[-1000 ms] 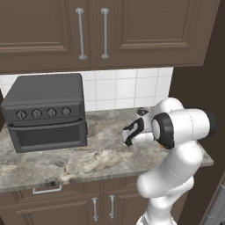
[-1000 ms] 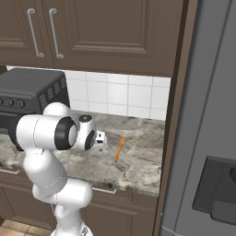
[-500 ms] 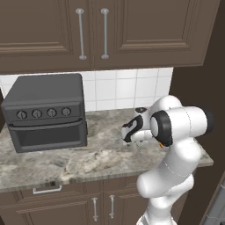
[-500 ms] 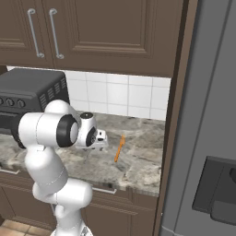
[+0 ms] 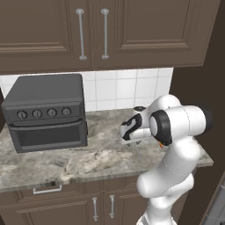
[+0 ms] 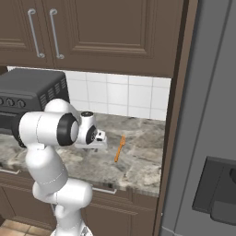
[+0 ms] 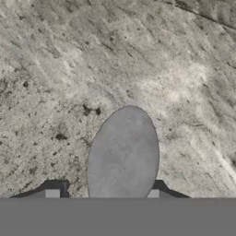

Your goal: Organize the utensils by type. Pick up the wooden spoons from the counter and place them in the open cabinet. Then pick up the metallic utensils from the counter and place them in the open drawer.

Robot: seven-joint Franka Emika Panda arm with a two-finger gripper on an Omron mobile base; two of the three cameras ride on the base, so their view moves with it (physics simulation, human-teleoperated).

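In the hand view, the grey oval bowl of the metal spoon (image 7: 123, 154) lies flat on the veined stone counter (image 7: 69, 69), very close. It sits between the two fingertips of my gripper (image 7: 103, 192). The jaws stand apart, with a gap showing on the bowl's left side. My gripper (image 5: 132, 139) points down at the counter (image 5: 66, 162) right of the middle. A slim orange utensil (image 6: 120, 148) with a wider far end lies just right of the hand; wood or metal I cannot tell. The open cabinet and the open drawer are out of view.
A dark toaster oven (image 5: 44, 112) stands on the counter's left part. Wall cabinets (image 5: 132, 30) with shut doors hang above. A tall dark panel and a grey fridge (image 6: 207, 138) close off the right end. Shut base cabinets (image 5: 101, 206) sit below.
The arm and hand have hardly moved over the counter. The orange utensil lies where it was.
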